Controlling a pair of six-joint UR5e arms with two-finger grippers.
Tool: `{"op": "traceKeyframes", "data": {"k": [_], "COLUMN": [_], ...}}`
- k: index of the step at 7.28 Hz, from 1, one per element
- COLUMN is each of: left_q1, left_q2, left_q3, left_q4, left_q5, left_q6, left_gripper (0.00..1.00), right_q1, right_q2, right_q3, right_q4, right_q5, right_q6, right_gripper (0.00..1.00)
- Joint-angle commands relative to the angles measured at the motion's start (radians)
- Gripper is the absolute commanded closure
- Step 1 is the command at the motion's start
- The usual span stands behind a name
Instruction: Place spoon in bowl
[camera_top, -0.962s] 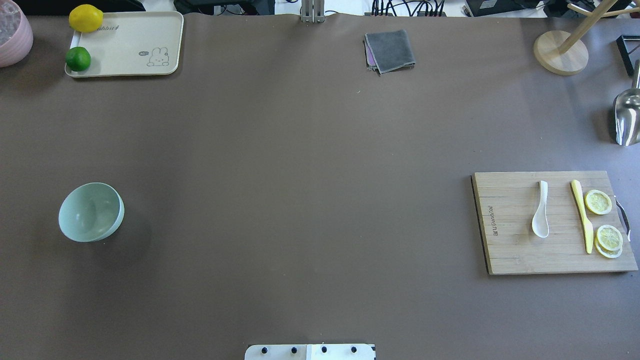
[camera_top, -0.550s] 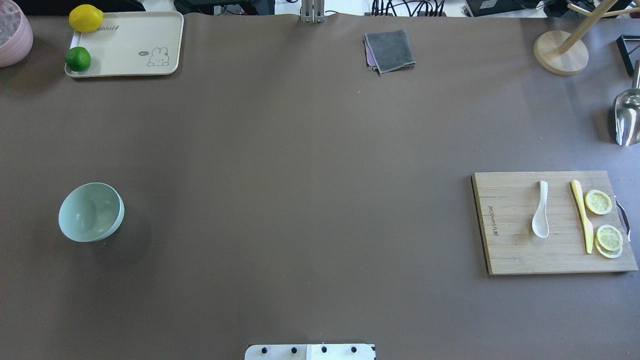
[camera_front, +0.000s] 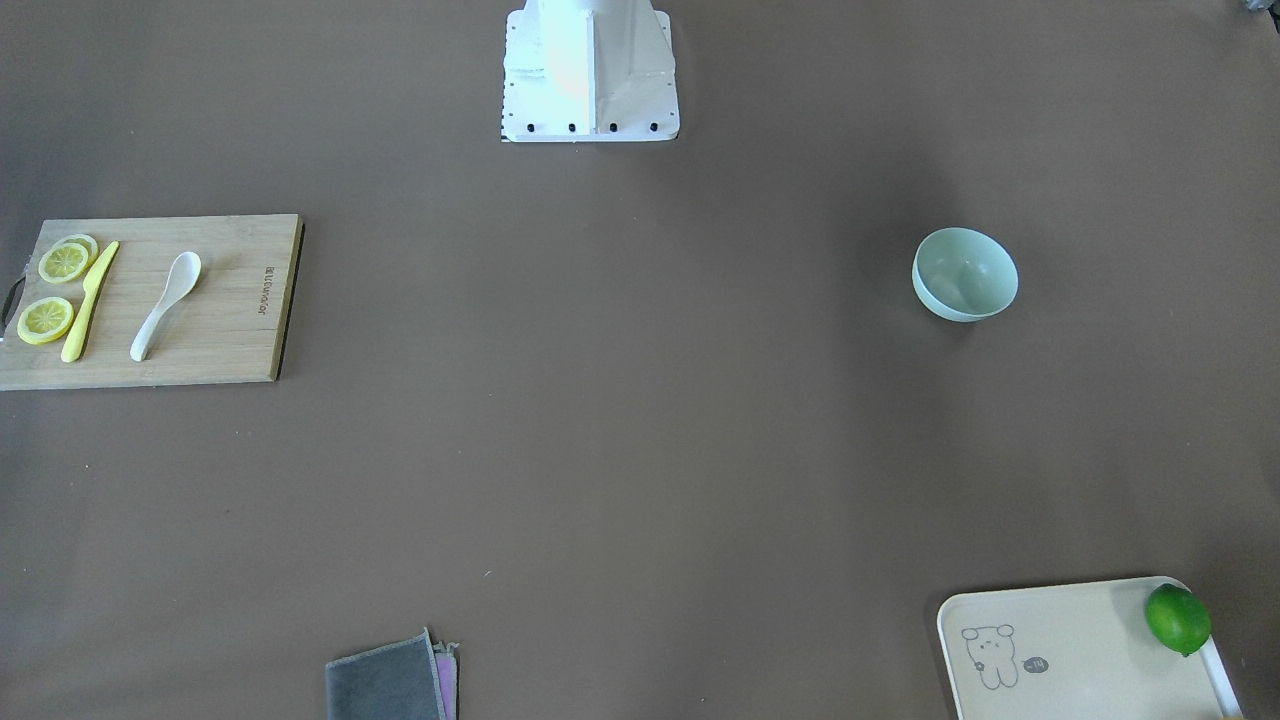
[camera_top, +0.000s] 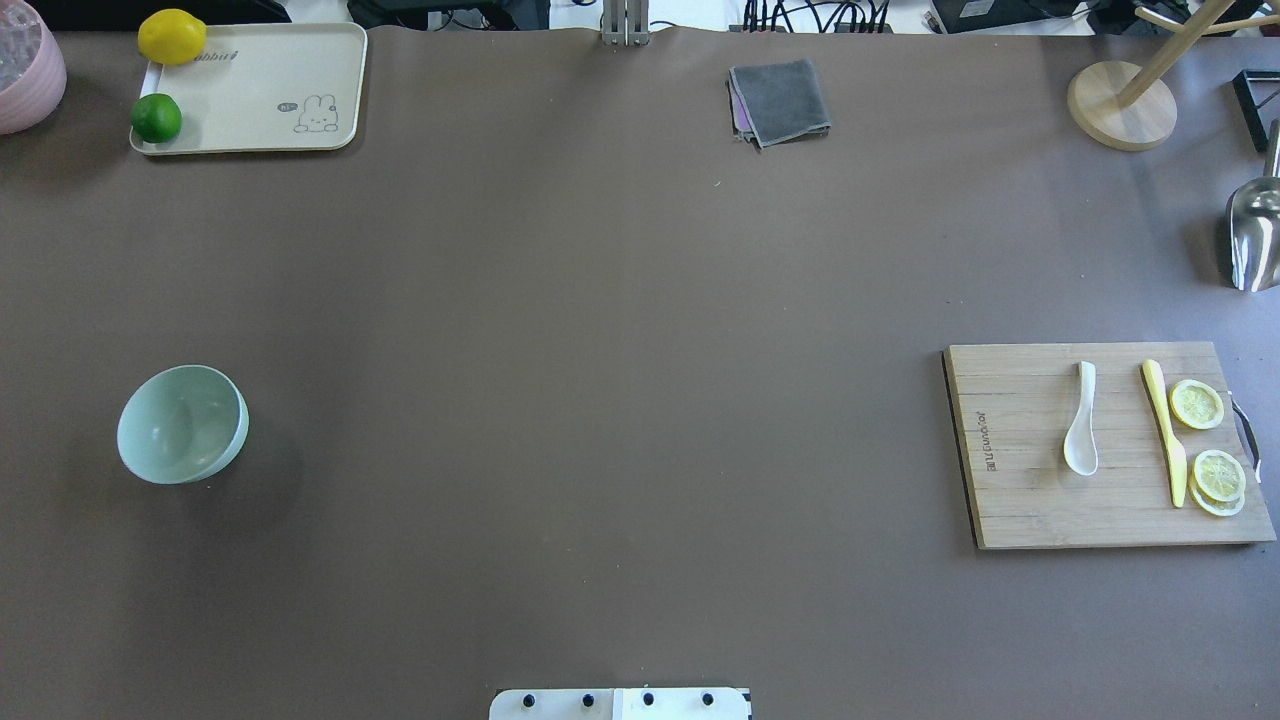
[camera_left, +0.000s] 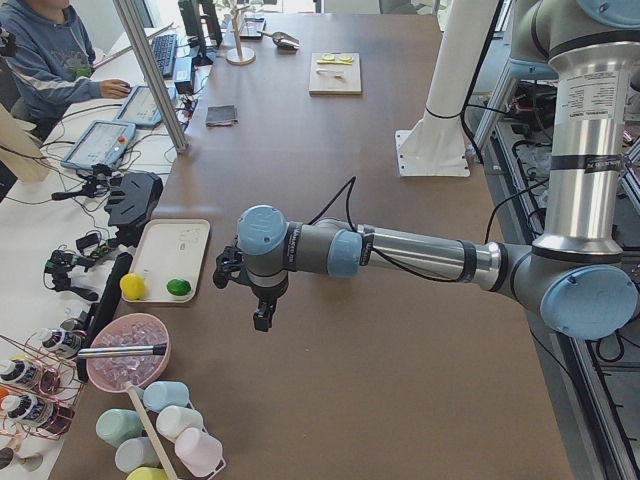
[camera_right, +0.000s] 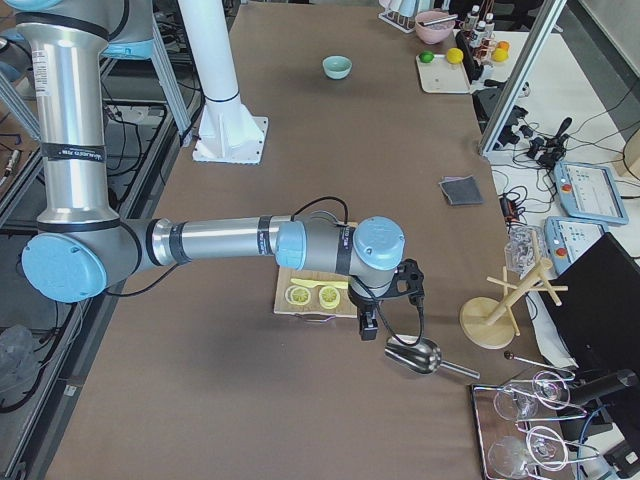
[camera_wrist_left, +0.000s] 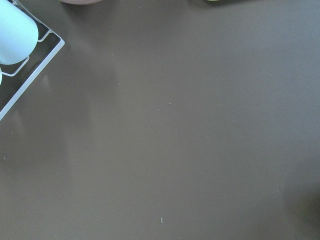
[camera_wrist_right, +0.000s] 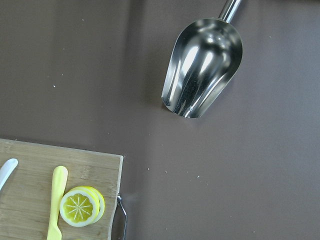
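The white spoon (camera_top: 1081, 420) lies on a wooden cutting board (camera_top: 1020, 500) at the right, scoop toward the robot; it also shows in the front view (camera_front: 165, 305), and its handle tip shows in the right wrist view (camera_wrist_right: 6, 170). The mint-green bowl (camera_top: 180, 425) stands upright and empty at the left, also in the front view (camera_front: 965, 272). Neither gripper shows in the overhead or front view. The left gripper (camera_left: 262, 318) hangs over the table's left end; the right gripper (camera_right: 366, 325) hangs beyond the board near a metal scoop. I cannot tell whether either is open or shut.
A yellow knife (camera_top: 1165, 430) and lemon slices (camera_top: 1197, 404) lie beside the spoon. A metal scoop (camera_top: 1255, 235) and wooden stand (camera_top: 1120, 105) are far right. A cream tray (camera_top: 260, 100) with a lime (camera_top: 156, 118) and lemon (camera_top: 171, 36), a pink bowl (camera_top: 25, 65) and a grey cloth (camera_top: 780, 100) are at the back.
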Motion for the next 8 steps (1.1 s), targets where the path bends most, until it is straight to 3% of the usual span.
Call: {"op": "traceKeyframes", "data": {"k": [1,4,6,8], "left_q1": [-0.001,0.002,0.016,0.232], "left_q2": [0.006,0.001,0.002,0.003], "left_q3": [-0.008,0.008,-0.018,-0.072], "left_q4": [-0.033,-0.091,-0.117,-0.227], "left_q5": [0.031,0.063,-0.01,0.028], "left_q6": [-0.005,-0.011,-0.094,-0.381], "left_gripper": [0.02,0.02,0.02,0.03], "right_q1": [-0.003,-0.007,-0.007,-0.024], "right_q2": [0.004,0.006,-0.004,-0.005], "right_q3": [-0.013,-0.039,-0.127,-0.16], "right_q4": [0.001,0.014,0.208,0.266], "right_q5": [0.0,0.0,0.006,0.122], "right_q6": [0.001,-0.001,0.002,0.002], "right_gripper": [0.0,0.0,0.0,0.0]}}
